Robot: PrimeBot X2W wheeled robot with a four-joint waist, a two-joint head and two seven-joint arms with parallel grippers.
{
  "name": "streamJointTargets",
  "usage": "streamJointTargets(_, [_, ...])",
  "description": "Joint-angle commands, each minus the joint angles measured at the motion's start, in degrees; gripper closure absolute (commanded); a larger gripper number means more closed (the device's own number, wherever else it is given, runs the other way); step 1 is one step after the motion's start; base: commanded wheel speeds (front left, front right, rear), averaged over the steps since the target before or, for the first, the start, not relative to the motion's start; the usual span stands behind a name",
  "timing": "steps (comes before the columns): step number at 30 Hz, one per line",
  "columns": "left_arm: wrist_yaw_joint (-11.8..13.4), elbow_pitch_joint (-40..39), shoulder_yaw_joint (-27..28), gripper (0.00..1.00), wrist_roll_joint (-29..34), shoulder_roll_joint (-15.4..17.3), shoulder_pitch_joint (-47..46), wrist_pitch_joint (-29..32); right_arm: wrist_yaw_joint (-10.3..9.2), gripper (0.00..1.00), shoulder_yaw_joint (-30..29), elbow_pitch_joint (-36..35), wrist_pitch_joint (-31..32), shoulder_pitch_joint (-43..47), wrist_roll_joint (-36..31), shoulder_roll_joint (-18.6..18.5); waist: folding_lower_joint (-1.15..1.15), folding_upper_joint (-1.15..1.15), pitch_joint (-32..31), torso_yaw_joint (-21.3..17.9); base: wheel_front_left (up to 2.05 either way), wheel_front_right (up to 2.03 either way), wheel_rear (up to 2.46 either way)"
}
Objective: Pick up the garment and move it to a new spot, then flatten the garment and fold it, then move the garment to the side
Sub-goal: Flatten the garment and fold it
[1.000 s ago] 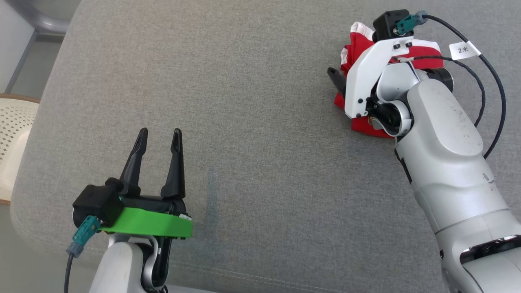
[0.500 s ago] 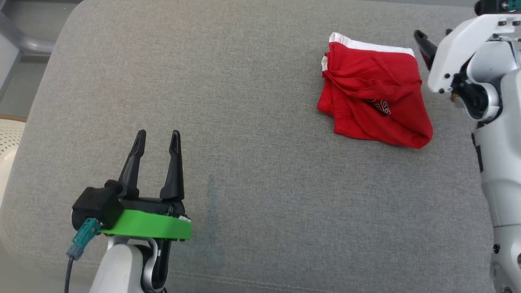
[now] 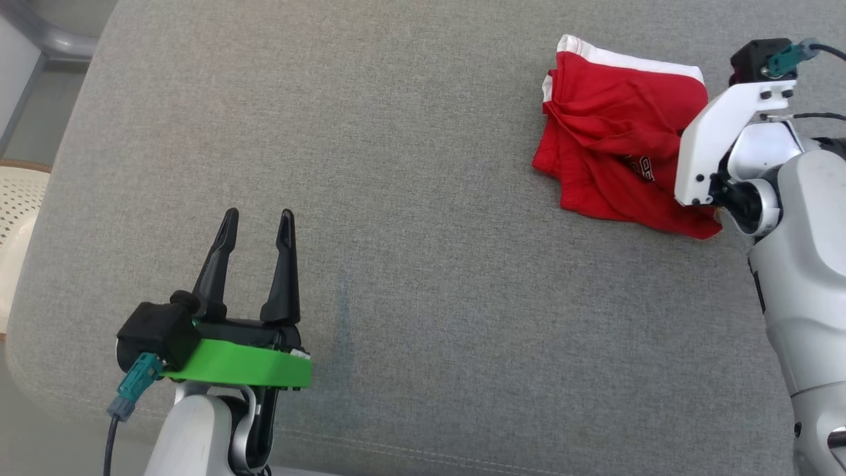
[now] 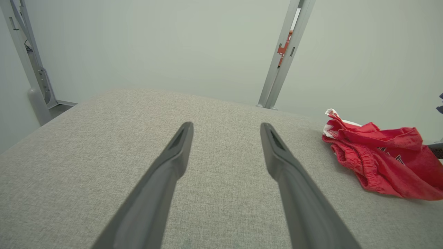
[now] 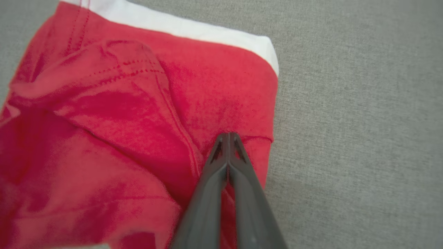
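Right wrist view: right gripper [image 5: 228,136] clamped closed, tips on the red garment [image 5: 104,103]; left gripper [image 3: 258,215] spread wide, empty.

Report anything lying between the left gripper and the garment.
Nothing visible does. Bare grey cushion lies between the open left gripper and the garment. The right gripper is shut at the garment's right edge, seemingly pinching it, on the side away from the left gripper.
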Motion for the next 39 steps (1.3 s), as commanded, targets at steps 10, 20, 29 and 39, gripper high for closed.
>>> streamJointTargets(10, [0.0,0.3,1.1,0.00,1.0,0.1,0.5,-0.1,0.01,1.00,12.8,-12.5,6.0,6.9,9.1,-1.4,0.00,0.00,-1.9,-2.3,0.00,0.00,0.00])
streamJointTargets(20, [-0.1,0.5,1.6,0.00,1.5,0.1,1.0,-0.1,0.01,1.00,24.1,-27.2,7.9,15.0,16.2,-1.9,0.00,0.00,-3.1,-4.1,0.00,0.00,0.00])
streamJointTargets(29, [-0.3,1.3,2.4,0.00,1.7,0.1,1.7,-0.1,0.01,1.00,22.3,-34.4,0.4,19.2,17.3,-1.1,0.00,0.00,-5.0,-5.0,0.00,0.00,0.00])
streamJointTargets(39, [-0.5,0.9,0.8,0.00,0.9,0.1,1.4,-0.1,0.01,1.00,8.5,-26.7,-10.5,16.6,6.1,-0.5,0.00,0.00,-5.1,-3.4,0.00,0.00,0.00])
